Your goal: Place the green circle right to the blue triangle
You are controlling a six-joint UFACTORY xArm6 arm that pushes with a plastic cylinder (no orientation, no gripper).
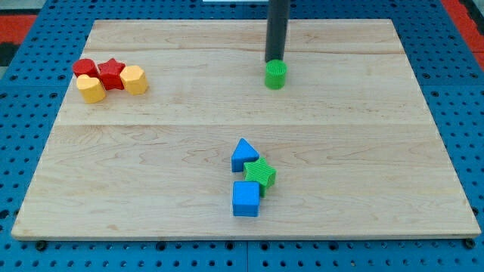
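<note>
The green circle is a short green cylinder at the upper middle of the wooden board. The blue triangle lies lower, near the board's middle bottom, well below and a little left of the circle. My tip is the lower end of the dark rod coming down from the view's top; it stands just above the green circle, touching or almost touching its top edge.
A green star touches the blue triangle's lower right, and a blue cube sits just below both. At the upper left are a red block, a red star, a yellow heart and a yellow hexagon.
</note>
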